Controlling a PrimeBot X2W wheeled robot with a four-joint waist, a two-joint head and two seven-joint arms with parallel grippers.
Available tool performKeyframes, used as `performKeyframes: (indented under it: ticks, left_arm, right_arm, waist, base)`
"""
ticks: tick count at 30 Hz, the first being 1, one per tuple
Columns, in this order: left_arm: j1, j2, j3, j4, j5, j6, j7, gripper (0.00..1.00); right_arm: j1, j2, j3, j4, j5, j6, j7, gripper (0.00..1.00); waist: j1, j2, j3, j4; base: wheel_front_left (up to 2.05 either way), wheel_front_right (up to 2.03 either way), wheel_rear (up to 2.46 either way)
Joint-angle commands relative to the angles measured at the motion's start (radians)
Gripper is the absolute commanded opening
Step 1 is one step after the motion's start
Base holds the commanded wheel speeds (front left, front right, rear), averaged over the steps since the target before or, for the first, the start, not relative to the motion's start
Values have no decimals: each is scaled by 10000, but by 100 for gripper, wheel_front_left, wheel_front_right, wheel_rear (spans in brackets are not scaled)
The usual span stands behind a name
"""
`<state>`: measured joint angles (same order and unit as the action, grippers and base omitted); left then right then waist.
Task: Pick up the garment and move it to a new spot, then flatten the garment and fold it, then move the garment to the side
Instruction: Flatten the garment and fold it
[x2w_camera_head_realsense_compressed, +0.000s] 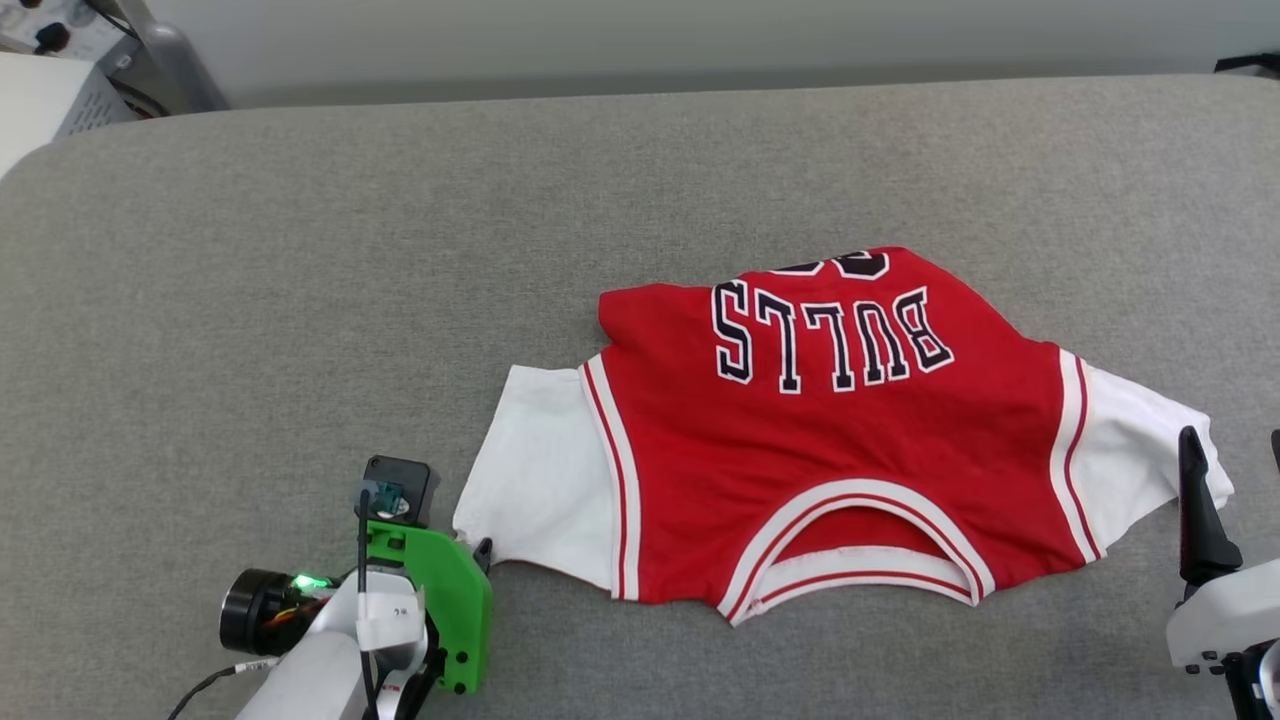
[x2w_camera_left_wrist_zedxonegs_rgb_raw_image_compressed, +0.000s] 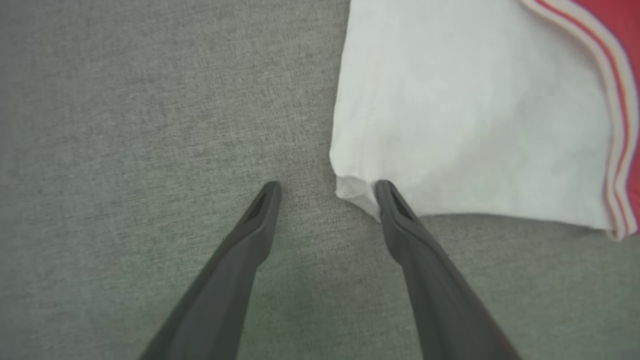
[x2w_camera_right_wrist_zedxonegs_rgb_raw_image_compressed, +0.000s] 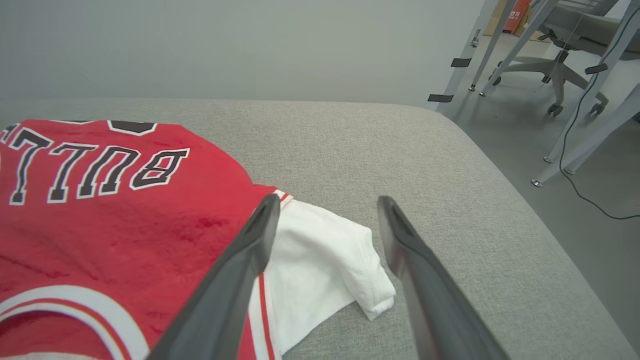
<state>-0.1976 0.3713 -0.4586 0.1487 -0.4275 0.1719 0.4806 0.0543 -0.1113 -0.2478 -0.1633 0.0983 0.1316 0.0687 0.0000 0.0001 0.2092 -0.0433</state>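
Left hand (x2w_camera_left_wrist_zedxonegs_rgb_raw_image_compressed: 327, 186) sits low over the grey worktop (x2w_camera_head_realsense_compressed: 300, 300), fingers spread, nothing pinched. One fingertip is at the corner of the left-side sleeve (x2w_camera_left_wrist_zedxonegs_rgb_raw_image_compressed: 475, 110); contact unclear. Right hand (x2w_camera_right_wrist_zedxonegs_rgb_raw_image_compressed: 328, 199) is likewise spread and empty, with its fingers either side of the right-side sleeve (x2w_camera_right_wrist_zedxonegs_rgb_raw_image_compressed: 325, 265), above it. Garment (x2w_camera_head_realsense_compressed: 830, 450) lies flat, right of the worktop's centre. Neck opening is toward the robot. "BULLS" reads upside down in the head view, and the number is partly hidden at the far edge.
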Motion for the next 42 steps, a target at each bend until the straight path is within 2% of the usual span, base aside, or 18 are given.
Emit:
performKeyframes:
  ticks: [1,6,7,8,13,21,28,36,42]
  left_arm:
    - [-158,47,-27,163,39,44,6,100]
    - [-127,17,-162,705,-92,-90,206,100]
    - [-102,0,-225,798,-165,-180,322,20]
    - [-78,-13,-274,853,-222,-251,403,0]
    - [39,-74,-297,865,-481,-374,500,0]
    - [70,361,646,-281,-547,132,-556,0]
    - [450,1023,1306,-1977,-739,376,-582,0]
    - [1011,1184,1198,-3576,-1092,407,63,0]
    - [1087,1223,1131,-4174,-1084,568,341,0]
  right_arm:
    - [-205,6,-10,8,-32,-9,-34,100]
    - [-243,1,-34,40,-36,-9,-63,100]
    - [-247,2,-34,53,-47,-9,-63,100]
    - [-250,2,-32,66,-56,-9,-57,100]
    - [-233,-55,-78,129,-105,-9,51,100]
    - [90,-434,73,270,-134,-9,771,100]
    - [568,-819,238,271,-7,-9,2431,100]
    - [951,-985,419,94,681,-9,4606,100]
    - [612,-1179,522,202,1000,-9,5569,100]
  waist:
    - [0,-1,310,-297]
    - [0,-1,420,-357]
    - [0,-1,414,-350]
    - [0,-1,396,-340]
    - [0,-1,121,-140]
    - [0,-1,-552,281]
    - [0,-1,-716,614]
    - [0,-1,-421,857]
    - [0,-1,-123,932]
  base:
    - [0,0,0]
    - [0,0,0]
    - [0,0,0]
    - [0,0,0]
    - [0,0,0]
    - [0,0,0]
    - [0,0,0]
    - [0,0,0]
    - [0,0,0]
